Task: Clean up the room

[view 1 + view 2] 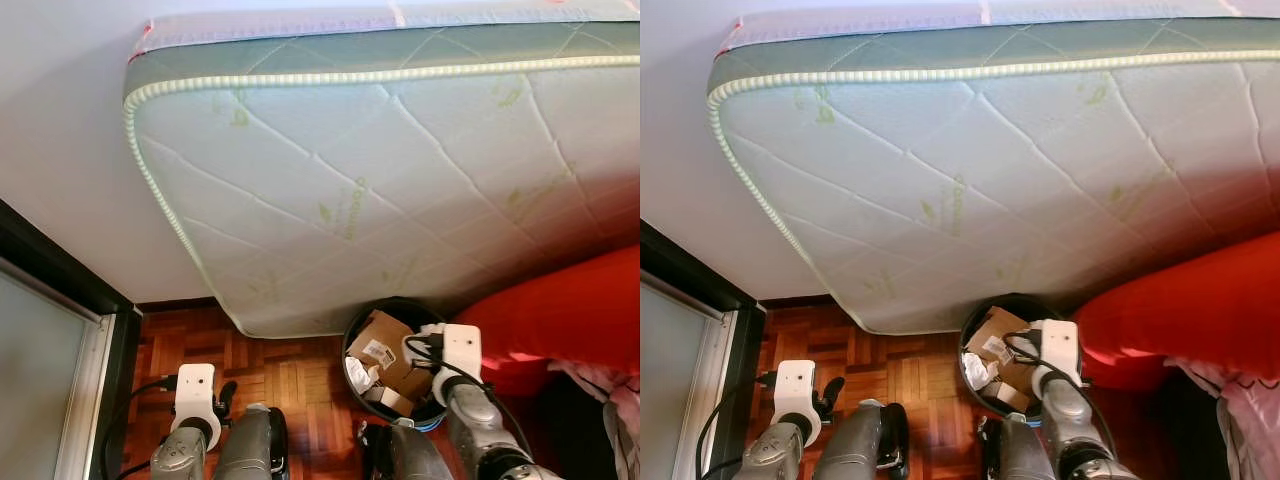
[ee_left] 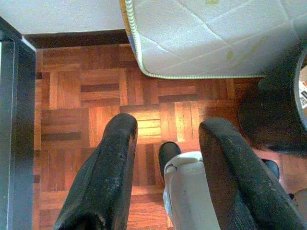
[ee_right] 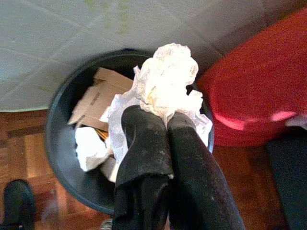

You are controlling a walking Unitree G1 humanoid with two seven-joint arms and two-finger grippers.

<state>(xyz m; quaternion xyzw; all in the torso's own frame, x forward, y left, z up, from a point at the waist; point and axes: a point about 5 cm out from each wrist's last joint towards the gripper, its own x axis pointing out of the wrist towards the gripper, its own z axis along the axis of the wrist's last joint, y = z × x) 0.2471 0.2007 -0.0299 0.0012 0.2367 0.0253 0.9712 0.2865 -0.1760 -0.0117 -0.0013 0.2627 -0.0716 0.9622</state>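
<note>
A: Nearest first, left side: left gripper (image 2: pixel 168 167) hangs low over the parquet floor (image 2: pixel 91 100), fingers spread apart, nothing between them. Idle.

B: And behind it?

A: Dark door frame (image 1: pixel 60 290) at far left, then the quilted mattress (image 1: pixel 400 170) leaning against the wall, its lower corner just above the floor.

B: Moving right?

A: Black trash bin (image 3: pixel 62 139) below the mattress edge, cardboard scraps (image 1: pixel 385 345) and paper already in it. Right gripper (image 3: pixel 165 120) is directly over the bin, fingers pinched together on a crumpled paper wad (image 3: pixel 165 79). Wad sticks out past the fingertips, above the bin's opening.

B: How does the wad handle?

A: Judging by looks: very light, soft, crushable, not fragile. Creases give plenty of grip, so slipping seems unlikely. Best hold is a pinch across the bunched middle, roughly where it's held now; a loose flap could tear or pull free.

B: Anything further right?

A: Red cushion or beanbag (image 1: pixel 560 310) just beside the bin. Can't tell if they touch.

B: Risk?

A: Light paper may cling to the pads on release, or drift onto the rim.
</note>
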